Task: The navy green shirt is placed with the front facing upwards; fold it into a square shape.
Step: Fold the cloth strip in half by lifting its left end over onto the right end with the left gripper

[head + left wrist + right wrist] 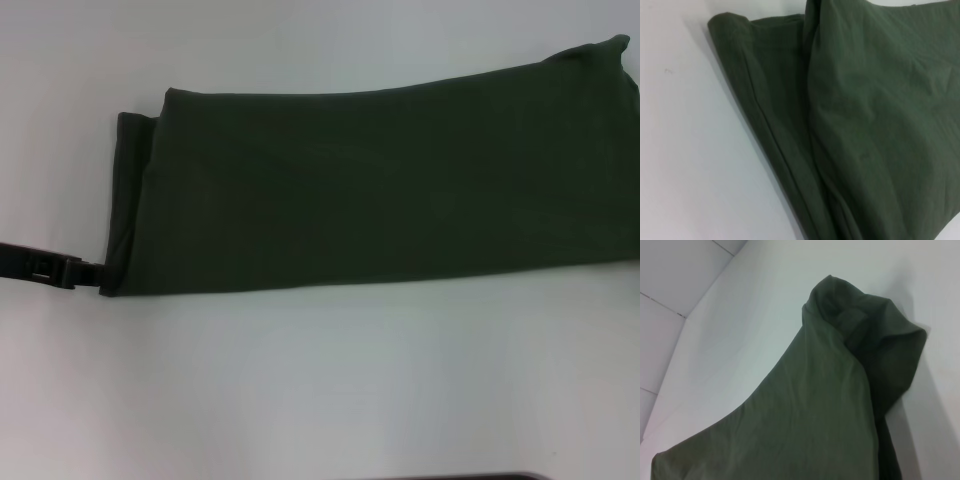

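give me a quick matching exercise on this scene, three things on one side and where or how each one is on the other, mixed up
Things:
1. navy green shirt
2. left hand
3. table

States or places:
A. white, bare surface under the cloth
B. at the near left corner of the fabric
C. folded into a long band lying left to right

Pairs: 1-C, 2-B, 3-A

A plain white table [320,400] under even light, with what may be pale floor tiles [670,285] beyond.
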Available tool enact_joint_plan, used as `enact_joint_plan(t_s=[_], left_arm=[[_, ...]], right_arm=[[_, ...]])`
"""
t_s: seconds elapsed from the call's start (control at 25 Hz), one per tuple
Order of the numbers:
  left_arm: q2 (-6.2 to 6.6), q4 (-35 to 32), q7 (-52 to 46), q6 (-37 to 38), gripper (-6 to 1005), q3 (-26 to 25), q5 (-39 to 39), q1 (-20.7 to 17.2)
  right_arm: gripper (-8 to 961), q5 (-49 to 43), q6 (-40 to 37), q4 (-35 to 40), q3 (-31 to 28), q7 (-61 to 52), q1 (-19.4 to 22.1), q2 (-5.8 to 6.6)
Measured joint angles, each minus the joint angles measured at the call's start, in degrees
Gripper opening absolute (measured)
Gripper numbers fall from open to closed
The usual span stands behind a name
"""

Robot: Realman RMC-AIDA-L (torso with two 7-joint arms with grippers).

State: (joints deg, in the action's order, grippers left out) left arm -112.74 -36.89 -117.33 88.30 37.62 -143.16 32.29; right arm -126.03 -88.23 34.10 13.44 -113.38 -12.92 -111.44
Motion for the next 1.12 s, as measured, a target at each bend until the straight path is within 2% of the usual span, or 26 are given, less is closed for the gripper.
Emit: enact_joint_plan(t_s=[0.12, 0.32, 0.88, 1.12], left_arm=[[0.12, 0.0, 0.2, 0.3, 35, 0.0, -0.1, 0.0], [1.22, -0.5, 1.6, 4.3, 39, -0.6, -0.3, -0.6], [1.38, -1.3, 1.9, 4.6, 50, -0.6, -0.6, -0.8], [1.06, -1.3, 0.3, 4.8, 55, -0.4, -2.1, -0.4]], right_arm=[[10, 0.0, 0.1, 0.0, 0.0, 0.0, 0.0, 0.0], [10, -0.1, 0.0, 0.0, 0.0, 0.5, 0.3, -0.19], [9, -0.2, -0.1, -0.1, 0.0, 1.1, 0.4, -0.53], [9, -0.3, 0.0, 0.0, 0.0, 1.0, 0.2, -0.4]])
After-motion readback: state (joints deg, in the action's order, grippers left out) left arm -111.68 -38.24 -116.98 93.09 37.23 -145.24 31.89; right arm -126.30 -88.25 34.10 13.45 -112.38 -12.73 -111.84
